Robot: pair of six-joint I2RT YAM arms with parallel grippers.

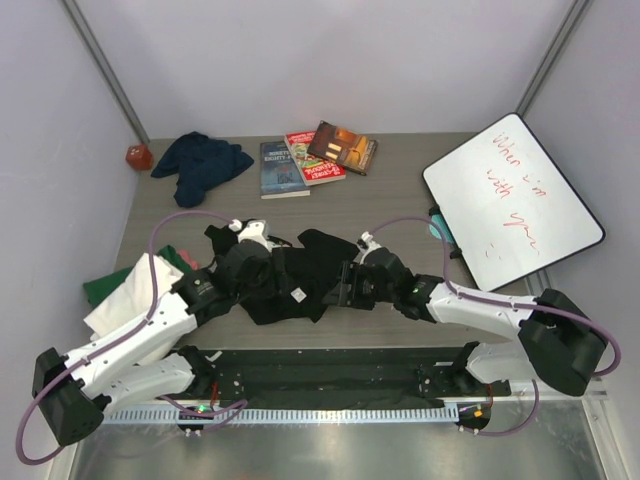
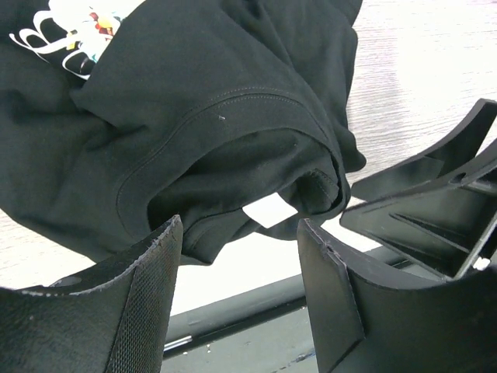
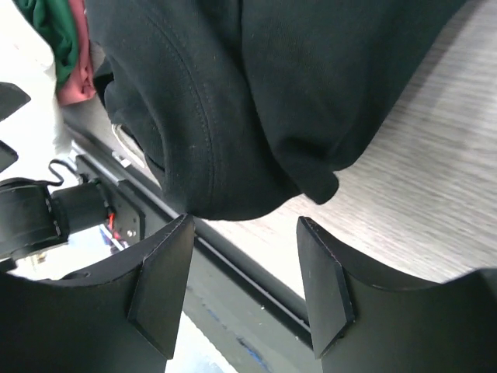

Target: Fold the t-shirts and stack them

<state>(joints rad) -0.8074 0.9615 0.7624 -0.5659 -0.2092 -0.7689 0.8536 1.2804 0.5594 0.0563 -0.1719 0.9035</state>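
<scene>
Black t-shirt [image 1: 300,275] bunched on table [image 1: 400,200], left fingers [image 2: 147,295] and right fingers [image 3: 163,287] spread, seemingly empty.

The left tool [image 1: 248,263] and right tool [image 1: 347,285] flank a crumpled black shirt [image 1: 295,272] on the bench [image 1: 400,200], not touching it; navy shirt [image 1: 200,160] and books [image 1: 315,155] lie beyond.

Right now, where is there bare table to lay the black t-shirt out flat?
The widest bare strip of table runs between the books and the black t-shirt. A smaller patch sits just nearer than the navy t-shirt. Crowded: near left, with white and green t-shirts; right, with the whiteboard.
</scene>
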